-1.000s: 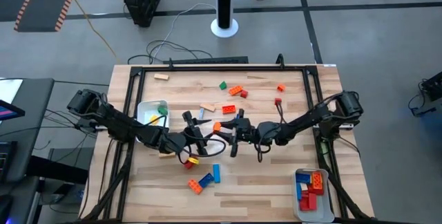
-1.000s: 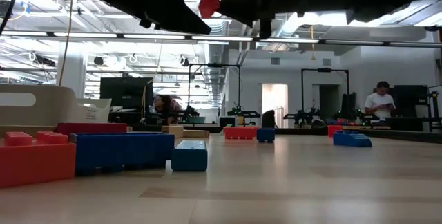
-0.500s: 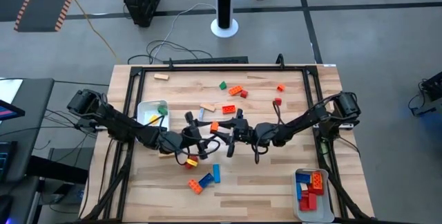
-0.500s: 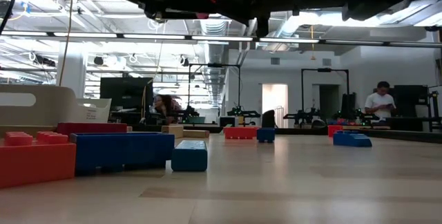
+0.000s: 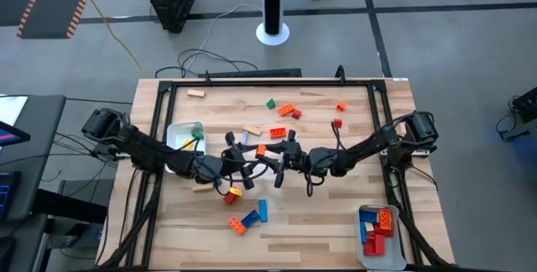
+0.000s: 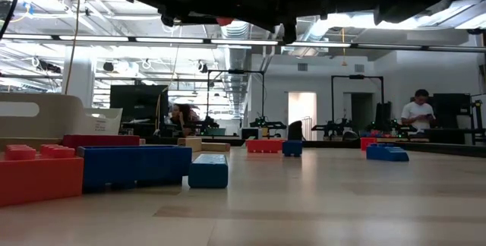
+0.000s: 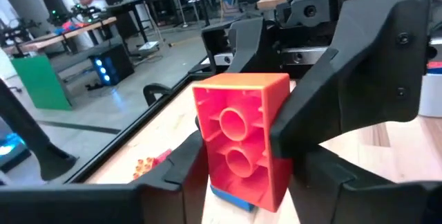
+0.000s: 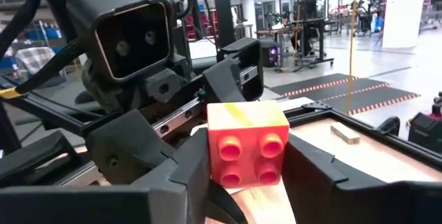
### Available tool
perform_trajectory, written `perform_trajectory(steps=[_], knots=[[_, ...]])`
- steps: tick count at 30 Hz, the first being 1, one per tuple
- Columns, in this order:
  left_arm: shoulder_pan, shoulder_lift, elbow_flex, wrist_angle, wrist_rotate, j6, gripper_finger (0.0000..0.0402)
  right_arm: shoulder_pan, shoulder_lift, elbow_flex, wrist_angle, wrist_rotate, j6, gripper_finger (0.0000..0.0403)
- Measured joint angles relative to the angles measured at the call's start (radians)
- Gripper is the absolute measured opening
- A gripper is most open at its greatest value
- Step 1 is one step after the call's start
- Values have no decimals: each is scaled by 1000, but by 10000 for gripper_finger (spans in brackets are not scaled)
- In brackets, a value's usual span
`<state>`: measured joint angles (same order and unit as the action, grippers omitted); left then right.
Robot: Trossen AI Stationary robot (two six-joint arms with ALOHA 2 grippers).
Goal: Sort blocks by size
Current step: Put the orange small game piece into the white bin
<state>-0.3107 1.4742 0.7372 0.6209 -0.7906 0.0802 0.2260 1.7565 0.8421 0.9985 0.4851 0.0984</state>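
Note:
A red-orange two-by-two block (image 5: 261, 149) hangs above the table's middle between my two grippers, which meet there nose to nose. My left gripper (image 5: 251, 156) comes from the table's left and is shut on it. My right gripper (image 5: 273, 156) comes from the right and is shut on it too. In the left wrist view the block (image 7: 242, 141) shows its hollow underside. In the right wrist view the block (image 8: 245, 144) shows its studs. Other blocks lie loose on the table: green (image 5: 271, 102), orange (image 5: 287, 109), blue (image 5: 263, 210). My left gripper pinches the block between its two fingers, one on each of two opposite side walls (image 7: 207, 156). The fingers lie level and come from the table's left. The block is lifted clear of the table, its hollow underside turned toward this wrist. My right gripper pinches the same block by two side walls (image 8: 215, 163), one finger on each. Its fingers lie level and come from the table's right. The block's studded face is turned toward this wrist, and the block hangs clear of the table.
A white tray (image 5: 176, 129) at the left holds a green block (image 5: 197, 133). Another white tray (image 5: 362, 251) at the near right holds red, blue and orange blocks. A yellow-and-red block (image 5: 232, 194) and a tan bar (image 5: 201, 188) lie under the left arm.
My left gripper has stayed at the block in my right gripper, rolling a little, and now has its fingers on it. The block has stayed in the air at the same place.

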Motion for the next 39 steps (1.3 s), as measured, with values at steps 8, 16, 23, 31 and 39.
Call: perform_trajectory(steps=[8, 16, 23, 31, 39], knots=[[28, 0, 0, -9, 3, -27, 144, -13, -6, 0, -50, -5, 64, 226], [33, 0, 0, -25, -4, -54, 144, -13, -86, -1, -176, -17, 51, 244], [34, -2, 0, -46, -39, -54, 148, -8, -219, 0, -349, -27, 26, 245], [11, -49, 0, -369, -44, -208, 149, -7, -368, 0, -813, -16, 140, 245], [-58, -190, 0, -900, -139, -536, 151, 52, -374, 0, -1066, 38, 289, 245]])
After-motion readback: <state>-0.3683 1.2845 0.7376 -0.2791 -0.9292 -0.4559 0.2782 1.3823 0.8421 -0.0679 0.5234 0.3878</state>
